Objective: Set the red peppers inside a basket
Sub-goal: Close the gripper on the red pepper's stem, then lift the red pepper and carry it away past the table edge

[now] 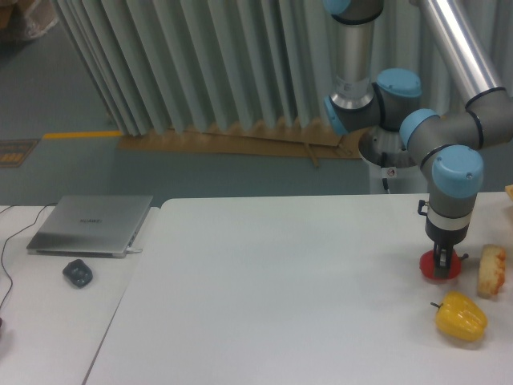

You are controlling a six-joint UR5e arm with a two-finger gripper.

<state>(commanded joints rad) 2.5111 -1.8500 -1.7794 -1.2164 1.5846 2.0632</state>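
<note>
My gripper (442,265) clamped on red pepper (441,268), right of frame. Bread chunk (491,272) just right; yellow pepper (461,316) below; laptop (92,224), mouse (78,273) far left.

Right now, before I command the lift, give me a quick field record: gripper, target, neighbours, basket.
gripper: gripper pointing straight down onto the red pepper, fingers around its middle; full closure hard to judge
target: red pepper resting on the table, near the right edge
neighbours: yellow pepper in front of it, bread chunk to its right, both apart from it
basket: not in view
other: laptop and mouse far left
</note>
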